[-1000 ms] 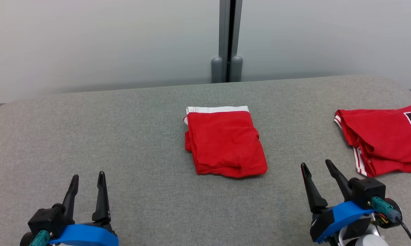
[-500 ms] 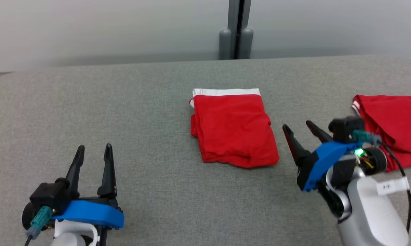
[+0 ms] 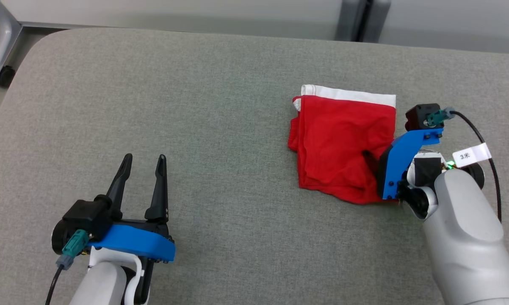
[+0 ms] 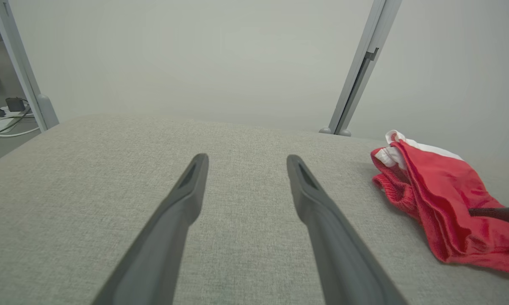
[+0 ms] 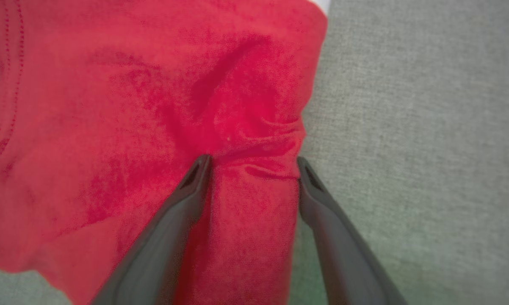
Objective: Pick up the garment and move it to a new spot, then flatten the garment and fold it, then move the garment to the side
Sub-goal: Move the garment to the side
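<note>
Right pincer (image 5: 254, 163) has swung in from the tabletop's (image 3: 195, 106) near right edge to the right side of the folded red garment (image 3: 339, 144), which lies right of centre; its fingers stand apart astride a raised ridge of cloth, nothing clamped; left pincer (image 3: 145, 157) hovers apart toward the near-left corner; a pick-up seems in hand, next needing closure on that ridge, then a lift; a cable tag (image 3: 471, 155) reads "3米".

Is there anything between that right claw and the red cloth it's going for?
Nothing visible does. The right gripper, jaws open, sits on the red garment itself, straddling a bunched ridge near its right edge on the grey table; just cloth lies in the gap.
</note>
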